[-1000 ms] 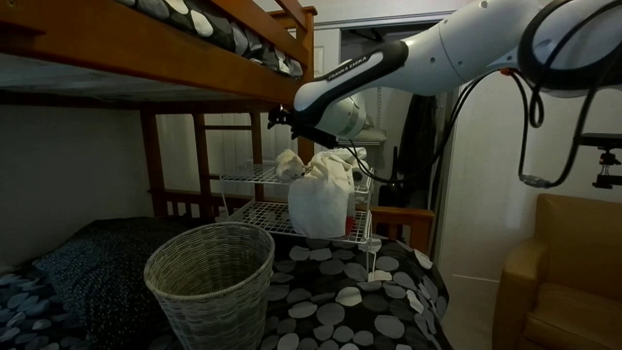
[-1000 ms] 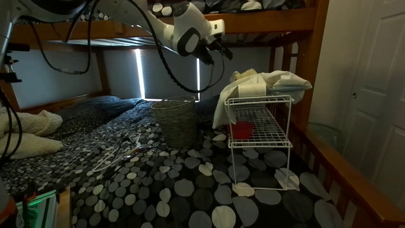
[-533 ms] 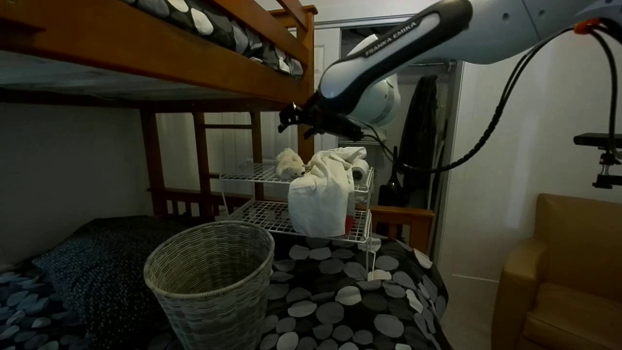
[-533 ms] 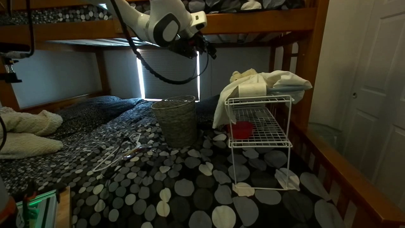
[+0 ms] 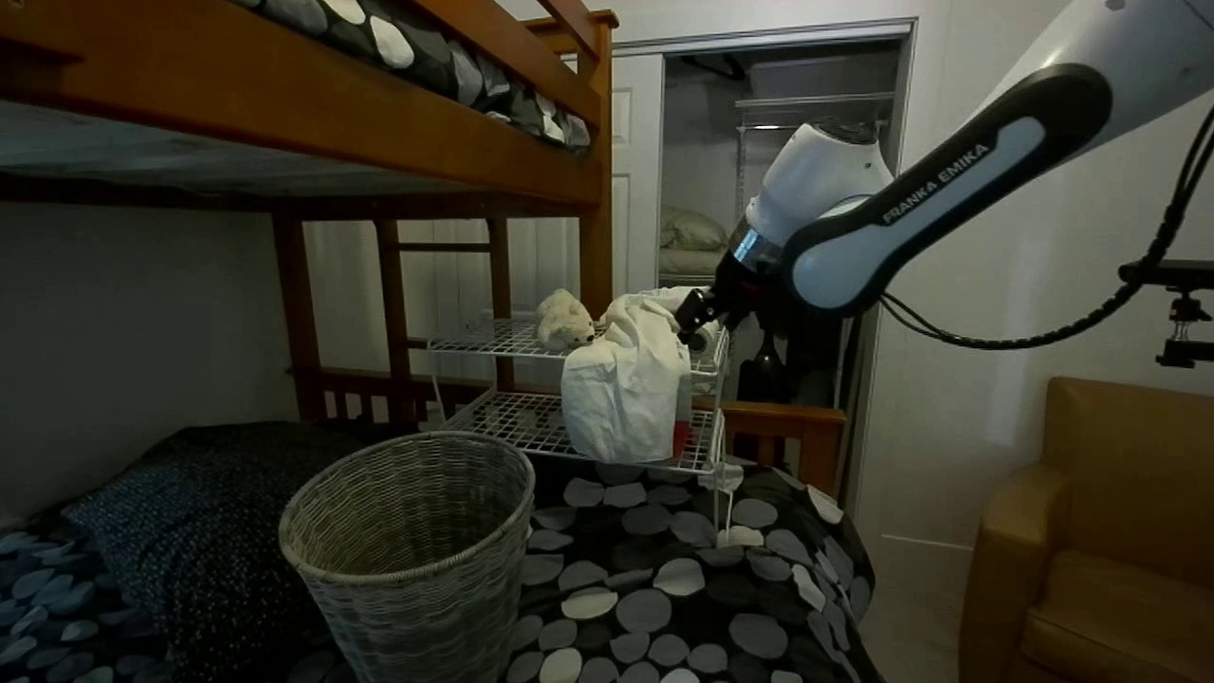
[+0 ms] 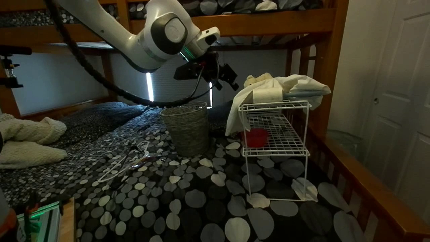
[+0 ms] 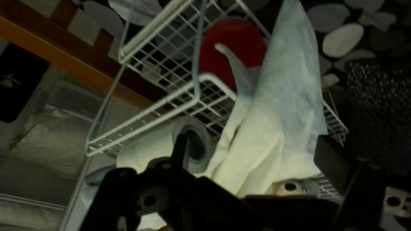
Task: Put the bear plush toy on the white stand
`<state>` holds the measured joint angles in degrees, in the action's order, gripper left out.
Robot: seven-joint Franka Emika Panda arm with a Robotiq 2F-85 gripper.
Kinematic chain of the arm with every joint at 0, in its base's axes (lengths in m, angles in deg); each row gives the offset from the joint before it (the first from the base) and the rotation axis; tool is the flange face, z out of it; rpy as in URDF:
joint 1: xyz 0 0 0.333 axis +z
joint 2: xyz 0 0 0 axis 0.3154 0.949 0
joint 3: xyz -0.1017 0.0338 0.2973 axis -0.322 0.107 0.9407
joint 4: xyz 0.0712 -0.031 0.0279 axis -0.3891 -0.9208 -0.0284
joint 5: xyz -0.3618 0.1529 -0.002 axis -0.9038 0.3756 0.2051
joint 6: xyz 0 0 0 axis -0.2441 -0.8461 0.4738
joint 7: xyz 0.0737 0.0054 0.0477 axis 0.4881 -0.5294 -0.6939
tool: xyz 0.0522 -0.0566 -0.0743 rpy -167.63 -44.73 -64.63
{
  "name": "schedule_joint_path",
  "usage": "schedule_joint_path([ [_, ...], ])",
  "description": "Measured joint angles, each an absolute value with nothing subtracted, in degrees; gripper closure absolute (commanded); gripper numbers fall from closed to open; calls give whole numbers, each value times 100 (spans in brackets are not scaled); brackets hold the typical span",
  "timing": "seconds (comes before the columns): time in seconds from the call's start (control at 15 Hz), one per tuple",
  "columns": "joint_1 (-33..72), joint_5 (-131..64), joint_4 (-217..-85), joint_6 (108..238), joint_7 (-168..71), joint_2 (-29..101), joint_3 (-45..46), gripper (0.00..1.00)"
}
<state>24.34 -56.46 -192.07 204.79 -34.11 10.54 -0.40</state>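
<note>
The cream bear plush toy (image 5: 566, 323) sits on the top shelf of the white wire stand (image 5: 488, 347), beside a draped white cloth (image 5: 626, 403). In an exterior view only the top of the bear (image 6: 257, 79) shows behind the cloth. In the wrist view the bear's face (image 7: 290, 187) peeks out past the cloth, partly hidden by the gripper. My gripper (image 7: 257, 152) is open and empty, its fingers wide apart. In the exterior views the gripper (image 5: 694, 318) (image 6: 228, 85) is near the cloth end of the stand, apart from the bear.
A paper roll (image 6: 267, 95) lies on the top shelf by the cloth. A red bowl (image 6: 257, 137) is on the lower shelf. A wicker basket (image 5: 408, 569) stands beside the stand on the bed. The upper bunk's wooden rail (image 6: 268, 25) hangs above.
The gripper has swung away from above the bear's side, come down and tilted downward, now near the cloth and paper roll. The bear, cloth and stand have not moved.
</note>
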Motion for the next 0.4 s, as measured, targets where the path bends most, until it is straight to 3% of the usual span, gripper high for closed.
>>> schedule_joint_path([
  [0.4, 2424, -5715, -19189, 20430, -3337, 1036, -22, 0],
])
